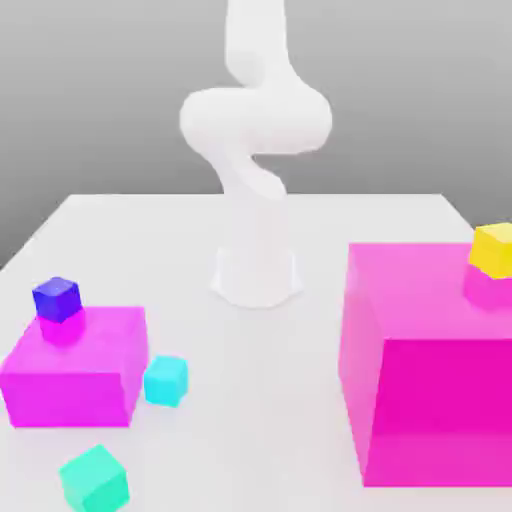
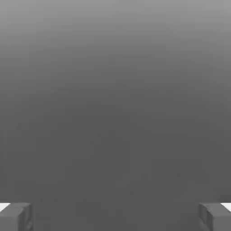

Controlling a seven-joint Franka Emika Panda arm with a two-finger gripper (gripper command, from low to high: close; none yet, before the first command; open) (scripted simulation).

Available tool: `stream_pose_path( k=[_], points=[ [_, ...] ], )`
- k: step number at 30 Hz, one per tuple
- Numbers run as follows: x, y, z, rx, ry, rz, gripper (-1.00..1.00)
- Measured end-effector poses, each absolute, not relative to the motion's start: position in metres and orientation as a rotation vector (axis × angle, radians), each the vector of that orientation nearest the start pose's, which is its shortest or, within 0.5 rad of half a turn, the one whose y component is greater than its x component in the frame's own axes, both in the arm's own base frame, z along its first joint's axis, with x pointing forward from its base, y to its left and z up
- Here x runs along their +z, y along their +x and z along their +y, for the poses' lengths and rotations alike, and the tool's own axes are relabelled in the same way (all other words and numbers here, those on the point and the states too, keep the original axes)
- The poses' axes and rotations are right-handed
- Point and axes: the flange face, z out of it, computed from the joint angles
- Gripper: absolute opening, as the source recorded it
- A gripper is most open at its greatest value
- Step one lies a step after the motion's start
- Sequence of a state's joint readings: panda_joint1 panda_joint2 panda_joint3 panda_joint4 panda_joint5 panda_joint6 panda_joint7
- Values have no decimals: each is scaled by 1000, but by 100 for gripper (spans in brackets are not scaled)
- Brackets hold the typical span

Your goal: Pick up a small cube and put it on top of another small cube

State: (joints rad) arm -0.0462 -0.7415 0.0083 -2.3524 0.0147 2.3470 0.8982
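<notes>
Near the lower left of the exterior view, a small green cube (image 1: 166,381) sits apart, seemingly for easy grasping; the gripper's (image 2: 115,218) jaws are spread, empty.

Small cubes: blue (image 1: 57,300), yellow (image 1: 493,251), cyan (image 1: 166,381), green (image 1: 95,481)

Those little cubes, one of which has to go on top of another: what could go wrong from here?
The yellow cube sits high on the large pink block, so a nudge could send it tumbling. The blue cube perches near the smaller magenta block's edge and might be knocked off too. The cyan cube stands close beside that smaller block, so the open gripper may bump the block when reaching for it.
</notes>
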Motion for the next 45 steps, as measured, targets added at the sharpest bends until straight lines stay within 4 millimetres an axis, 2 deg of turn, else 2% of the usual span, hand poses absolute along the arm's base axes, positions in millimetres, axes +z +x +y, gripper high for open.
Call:
stream_pose_path(
  k=[3,6,9,13,16,20,24,28,31,36,37,43,45],
  points=[
    [614,395,-31,-816,-2301,1443,0],
    [560,410,-48,-706,-2202,1659,0],
    [506,418,-66,-601,-2086,1868,0],
    [434,416,-88,-465,-1902,2136,0],
    [383,406,-103,-368,-1743,2327,0],
    [317,382,-118,-244,-1504,2566,0],
    [258,349,-128,-130,-1235,2785,0],
    [206,307,-132,-25,-938,2978,0],
    [180,298,-135,-3,-858,3019,0],
    [140,298,-132,2,-859,3020,0],
    [132,297,-132,2,-859,3021,-100],
    [129,297,-132,-2,-859,3019,-100],
    [136,298,-132,-1,-860,3019,-100]
  ],
)
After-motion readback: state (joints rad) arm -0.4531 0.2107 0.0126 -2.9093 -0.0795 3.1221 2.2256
